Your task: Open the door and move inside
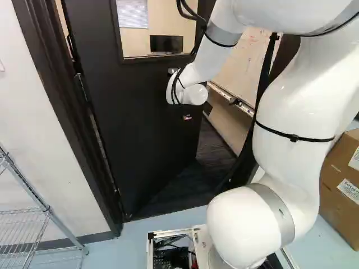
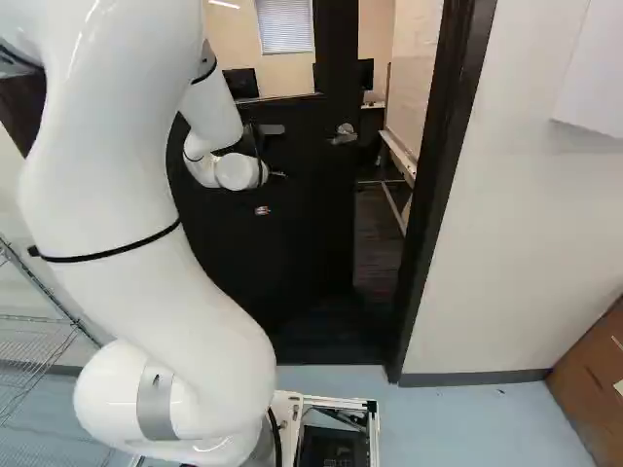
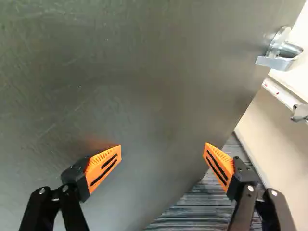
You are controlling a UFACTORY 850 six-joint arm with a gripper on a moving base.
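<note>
Black door (image 1: 134, 129) stands partly open, swung inward from its frame, with the handle (image 2: 344, 134) on its face near the free edge. The left base view does not show that handle; the right base view and wrist view do. Per the wrist view, the jaws are spread wide, gripping nothing, orange pads (image 3: 102, 168) well apart and directed at the door panel; the handle lies ahead, off to one side. Contact with the panel cannot be determined. Left base view: a whiteboard (image 1: 247, 56) beyond the opening, partly behind the arm. Containers: cardboard box (image 1: 336, 179), labelled, contents not visible; open-topped base housing (image 2: 373, 438), dark components (image 1: 171, 256) inside.
</note>
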